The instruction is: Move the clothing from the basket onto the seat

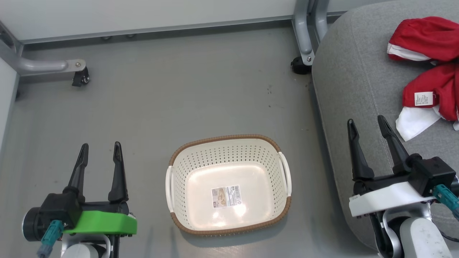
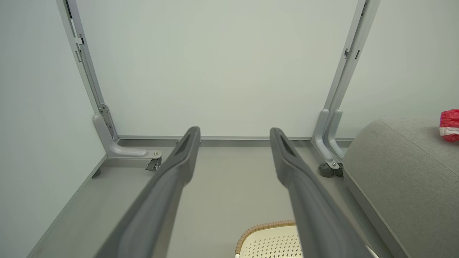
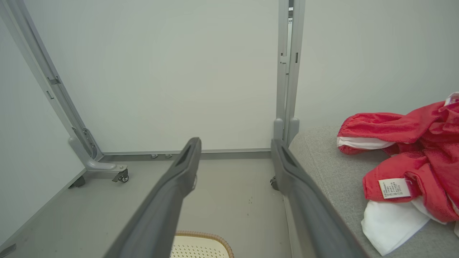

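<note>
Swinging the right gripper (image 1: 365, 120) sideways could, I judge, snag the white hem (image 1: 416, 123) just beyond its fingertips and drag the clothing (image 1: 441, 82) off the seat (image 1: 351, 71), where both red pieces lie crumpled. That gripper and the left gripper (image 1: 101, 144) stand wide open, holding nothing. The heap's long axis runs away from the robot, hem pointing back toward it; the basket (image 1: 229, 154) sits mouth-up on the floor (image 1: 179, 89), nothing in it.

Lab test bay, pale panels (image 2: 222, 71) on castored metal frames (image 1: 46, 65) (bare grey floor (image 1: 179, 89))
</note>
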